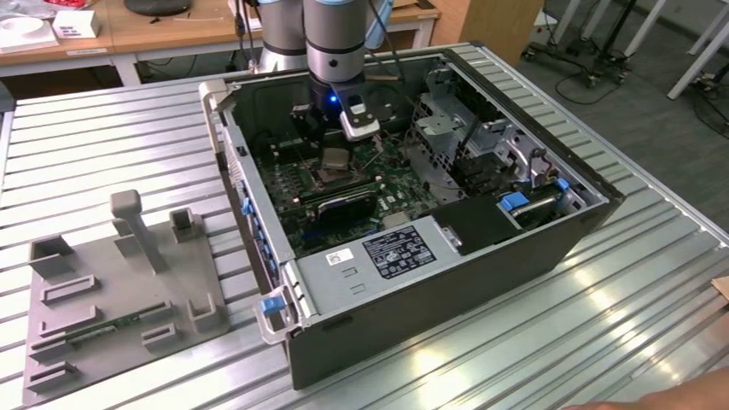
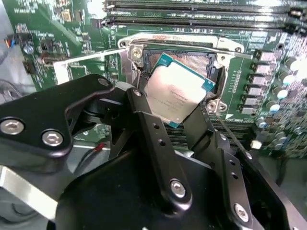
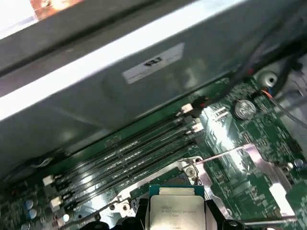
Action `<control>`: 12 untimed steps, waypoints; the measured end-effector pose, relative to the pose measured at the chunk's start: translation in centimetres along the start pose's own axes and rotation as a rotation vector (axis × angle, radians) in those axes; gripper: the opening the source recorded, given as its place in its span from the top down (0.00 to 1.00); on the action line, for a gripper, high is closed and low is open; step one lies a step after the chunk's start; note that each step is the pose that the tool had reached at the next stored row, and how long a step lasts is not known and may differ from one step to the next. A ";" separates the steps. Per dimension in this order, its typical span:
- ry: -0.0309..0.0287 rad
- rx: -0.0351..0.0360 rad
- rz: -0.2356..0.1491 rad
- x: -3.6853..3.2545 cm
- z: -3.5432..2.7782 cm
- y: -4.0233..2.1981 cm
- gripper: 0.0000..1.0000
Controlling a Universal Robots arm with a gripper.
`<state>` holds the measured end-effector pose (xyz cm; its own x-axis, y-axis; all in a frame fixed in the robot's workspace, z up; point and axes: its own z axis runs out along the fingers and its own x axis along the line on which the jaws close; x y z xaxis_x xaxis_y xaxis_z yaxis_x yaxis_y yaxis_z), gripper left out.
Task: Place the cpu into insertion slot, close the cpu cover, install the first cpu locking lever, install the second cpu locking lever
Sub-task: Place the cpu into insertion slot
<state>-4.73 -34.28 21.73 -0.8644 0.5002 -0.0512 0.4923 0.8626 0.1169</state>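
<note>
Jaws pinching cpu (image 2: 178,91) | insertion slot (image 2: 192,60) partly hidden behind it | contact unclear

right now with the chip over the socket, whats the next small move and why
Probably a slight wrist turn to square it up. The claw grips the small silvery square cpu above the dark-centred, metal-rimmed insertion slot, but its edges look askew to the rim. The thin silvery cpu cover stands open, so nothing blocks it.

Open computer case (image 1: 456,295), grey fixture tray (image 1: 114,297)
</note>
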 end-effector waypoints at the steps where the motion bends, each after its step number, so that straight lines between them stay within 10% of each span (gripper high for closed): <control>1: -0.0021 0.0009 0.018 0.00 0.01 0.00 0.46; 12: -0.0127 0.0054 0.108 0.01 0.03 0.00 0.46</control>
<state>-4.73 -34.27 21.70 -0.8051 0.5909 -0.0512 0.5828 0.8041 0.1171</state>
